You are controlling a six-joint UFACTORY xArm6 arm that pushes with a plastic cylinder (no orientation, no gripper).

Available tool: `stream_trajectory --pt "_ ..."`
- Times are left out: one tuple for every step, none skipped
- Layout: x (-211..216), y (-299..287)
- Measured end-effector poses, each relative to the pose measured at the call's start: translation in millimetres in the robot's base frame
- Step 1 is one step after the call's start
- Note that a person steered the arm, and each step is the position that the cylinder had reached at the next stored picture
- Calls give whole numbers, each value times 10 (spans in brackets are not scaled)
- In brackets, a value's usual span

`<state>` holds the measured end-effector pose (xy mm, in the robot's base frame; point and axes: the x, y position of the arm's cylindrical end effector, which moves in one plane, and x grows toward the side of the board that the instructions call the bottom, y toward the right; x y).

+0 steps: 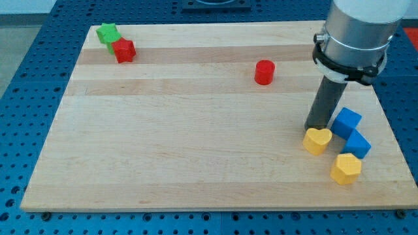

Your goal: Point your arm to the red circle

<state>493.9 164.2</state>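
The red circle (264, 72) is a short red cylinder standing alone on the wooden board, right of centre near the view's top. My tip (316, 126) rests at the view's right, well below and to the right of the red circle. The tip is just behind a yellow heart block (317, 140) and just left of a blue cube (346, 122).
A second blue block (357, 145) and a yellow hexagon block (345, 169) lie at the lower right. A green round block lies between a green star block (107, 32) and a red star-like block (123, 50) at the top left. The board's edge (209, 207) runs along the view's bottom.
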Motion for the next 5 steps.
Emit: stream_trajectory --pt "-87 0" --pt "-641 20" --pt "-1164 68" --pt "-1314 -32" --pt "-1592 -518"
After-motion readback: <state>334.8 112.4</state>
